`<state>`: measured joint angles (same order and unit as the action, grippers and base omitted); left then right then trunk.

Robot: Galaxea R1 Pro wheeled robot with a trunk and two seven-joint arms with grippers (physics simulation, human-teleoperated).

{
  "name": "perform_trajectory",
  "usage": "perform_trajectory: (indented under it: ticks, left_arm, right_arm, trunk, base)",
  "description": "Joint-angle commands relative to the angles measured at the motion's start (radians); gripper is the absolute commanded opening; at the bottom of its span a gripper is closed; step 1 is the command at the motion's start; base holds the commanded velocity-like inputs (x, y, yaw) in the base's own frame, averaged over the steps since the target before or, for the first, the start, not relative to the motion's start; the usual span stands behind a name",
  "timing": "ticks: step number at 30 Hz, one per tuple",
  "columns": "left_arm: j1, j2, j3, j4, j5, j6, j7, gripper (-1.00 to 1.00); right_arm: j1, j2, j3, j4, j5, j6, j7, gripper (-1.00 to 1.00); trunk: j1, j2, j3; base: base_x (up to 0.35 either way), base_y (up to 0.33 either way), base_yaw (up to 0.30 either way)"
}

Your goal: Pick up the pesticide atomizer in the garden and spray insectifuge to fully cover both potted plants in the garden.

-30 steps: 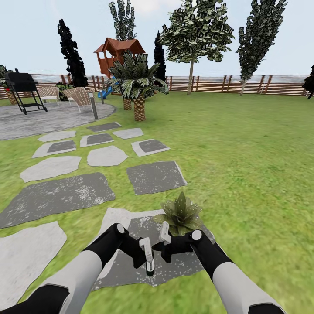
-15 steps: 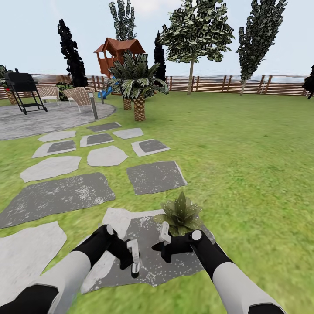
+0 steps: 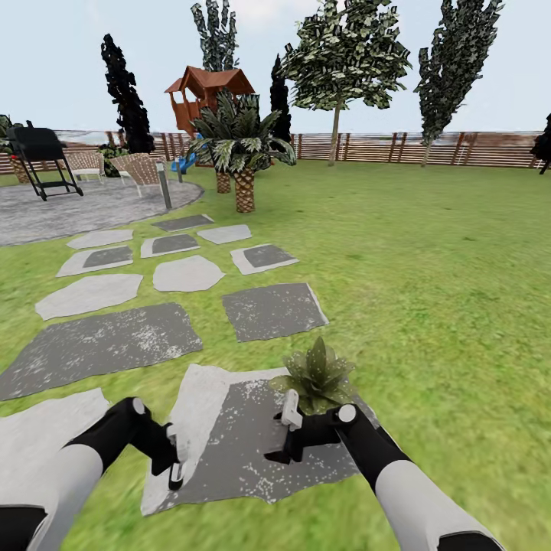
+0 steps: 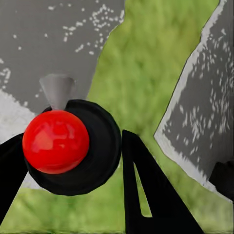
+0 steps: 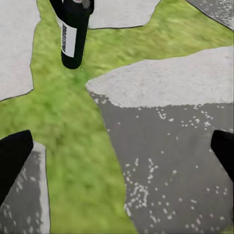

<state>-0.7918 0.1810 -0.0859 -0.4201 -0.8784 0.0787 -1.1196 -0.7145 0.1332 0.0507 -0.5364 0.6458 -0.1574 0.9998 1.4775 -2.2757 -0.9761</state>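
Observation:
My left gripper is shut on the pesticide atomizer, holding it low over the left edge of a grey stepping stone. In the left wrist view the atomizer is a black round body with a red top, set between the black fingers. The right wrist view shows it as a black bottle with a white label hanging over grass. My right gripper is open with nothing in it, and its fingers are spread wide over the stone. One of the potted plants stands just beyond the right gripper, at the stone's far edge.
Grey stepping stones run ahead to the left toward a round paved patio with a black grill and chairs. A palm, a grey bollard and a wooden playhouse stand further back. Lawn stretches right to a slatted fence.
My left arm has swung to the left with the atomizer, away from the right gripper and toward the stone's left edge. The right arm and the plant have stayed put.

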Motion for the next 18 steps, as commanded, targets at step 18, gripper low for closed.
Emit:
perform_trajectory:
  ticks: [18]
  left_arm:
    - [0.123,-0.020,0.384,0.157,0.190,-0.047,0.609,-1.00]
  right_arm:
    - [0.035,-0.093,-0.014,0.433,-0.077,-0.194,-0.705,1.00]
  trunk:
    - [0.000,0.000,-0.001]
  base:
    - [0.000,0.000,0.000]
